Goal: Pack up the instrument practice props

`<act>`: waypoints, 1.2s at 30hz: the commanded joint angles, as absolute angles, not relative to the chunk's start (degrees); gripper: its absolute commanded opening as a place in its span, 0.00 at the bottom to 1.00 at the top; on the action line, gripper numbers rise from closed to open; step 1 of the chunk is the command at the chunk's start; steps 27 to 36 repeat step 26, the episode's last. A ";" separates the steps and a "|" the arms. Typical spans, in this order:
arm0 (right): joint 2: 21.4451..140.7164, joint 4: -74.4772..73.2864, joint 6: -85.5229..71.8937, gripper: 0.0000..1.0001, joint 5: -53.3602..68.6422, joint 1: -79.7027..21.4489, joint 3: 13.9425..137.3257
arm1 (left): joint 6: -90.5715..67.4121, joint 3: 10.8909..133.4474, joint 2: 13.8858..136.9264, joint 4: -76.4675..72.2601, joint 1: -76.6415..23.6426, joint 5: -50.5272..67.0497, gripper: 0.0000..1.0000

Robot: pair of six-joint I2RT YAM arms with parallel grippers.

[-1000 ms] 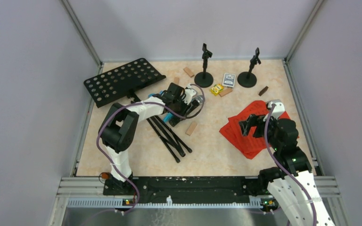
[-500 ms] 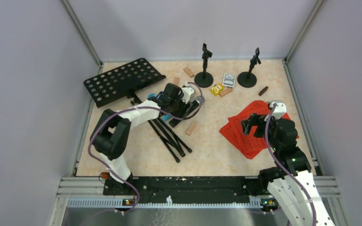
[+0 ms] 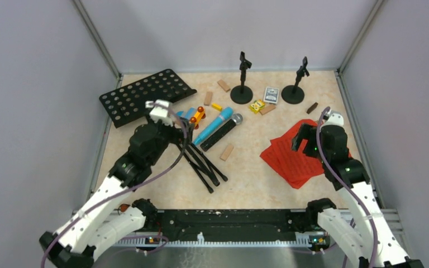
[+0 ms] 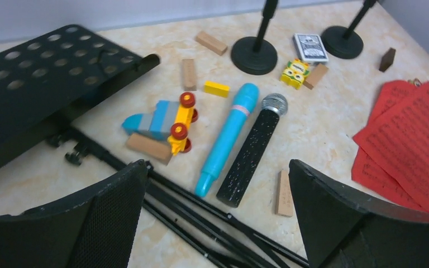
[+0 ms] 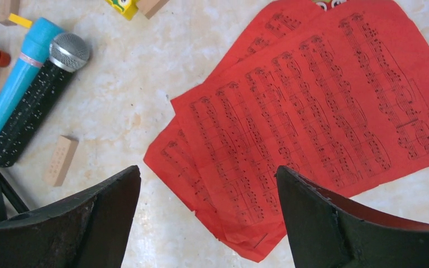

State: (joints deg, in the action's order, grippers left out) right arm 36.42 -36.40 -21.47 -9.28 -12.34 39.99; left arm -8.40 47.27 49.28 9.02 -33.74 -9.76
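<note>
The blue microphone (image 4: 229, 134) and the black silver-headed microphone (image 4: 254, 148) lie side by side on the table. Just left of them my left gripper (image 4: 217, 167) hovers open and empty above the folded tripod legs (image 4: 201, 218). The black hole-punched music desk (image 3: 145, 97) lies flat at the far left. Two round-based mic holders (image 3: 241, 92) (image 3: 292, 94) stand upright at the back. The red sheet-music pages (image 5: 313, 117) are fanned out on the right. My right gripper (image 5: 208, 168) hangs open over them and holds nothing.
A colourful toy vehicle (image 4: 165, 120) and small wooden blocks (image 4: 284, 192) lie around the microphones. A card deck (image 4: 310, 47) and a yellow toy piece (image 4: 295, 72) sit between the holders. Grey walls close in the table on three sides.
My left gripper has opened and drawn back toward the near left, uncovering the two microphones lying together. My right gripper has shifted slightly right over the red pages and stayed open.
</note>
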 commanded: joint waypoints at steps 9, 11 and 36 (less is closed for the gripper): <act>27.91 -32.27 -14.02 0.90 -11.35 -12.56 42.33 | -16.14 38.79 28.71 23.56 -33.70 -22.01 0.99; 23.73 -31.32 -13.68 0.90 -11.35 -12.54 40.01 | -15.91 38.18 29.59 23.42 -33.70 -21.60 0.99; 16.01 -28.71 -15.51 0.91 -12.98 -12.52 34.96 | -18.10 39.14 31.20 26.53 -33.71 -22.95 0.99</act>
